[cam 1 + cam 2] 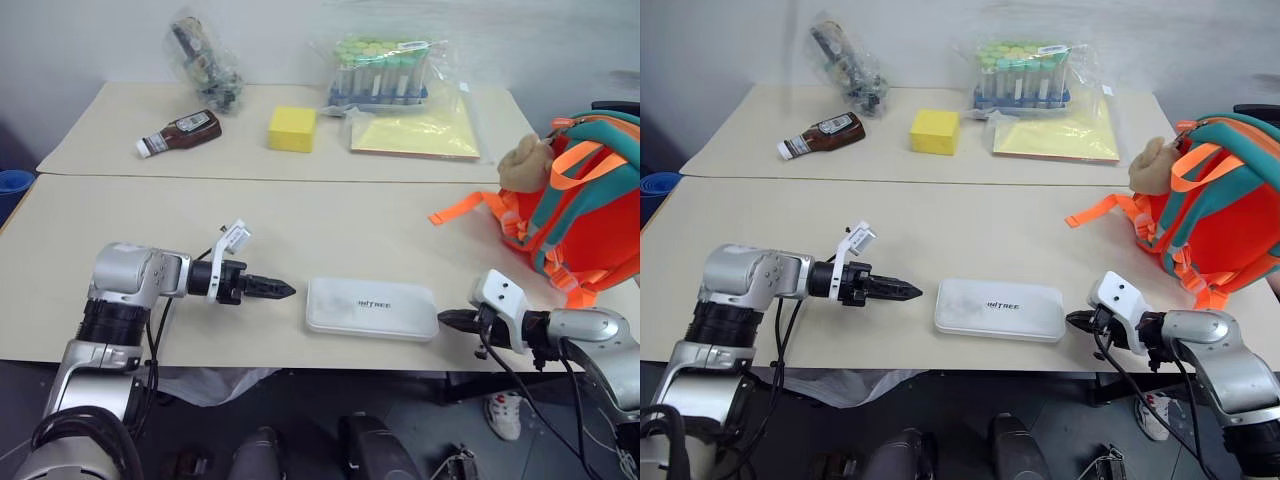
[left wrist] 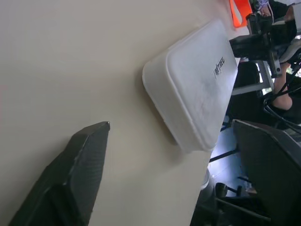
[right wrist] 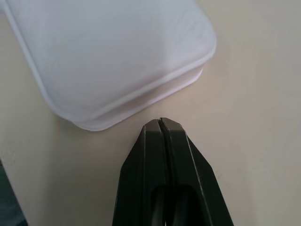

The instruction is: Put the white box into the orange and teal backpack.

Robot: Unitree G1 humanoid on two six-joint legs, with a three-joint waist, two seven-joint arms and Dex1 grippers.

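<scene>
At frame edge, orange and teal backpack (image 1: 590, 215) is cropped.

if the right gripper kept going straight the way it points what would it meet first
Most likely the flat white rectangular plastic box. The right gripper, fingers shut, points at the box's near end across a small gap of table; contact height is hard to judge.

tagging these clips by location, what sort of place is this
Probably a lab or test room set up for robot trials, not a home. Two plain beige tables pushed together against a bare wall hold unrelated props: a rack of capped sample tubes in a bag, a sauce bottle and a yellow sponge block.
</scene>
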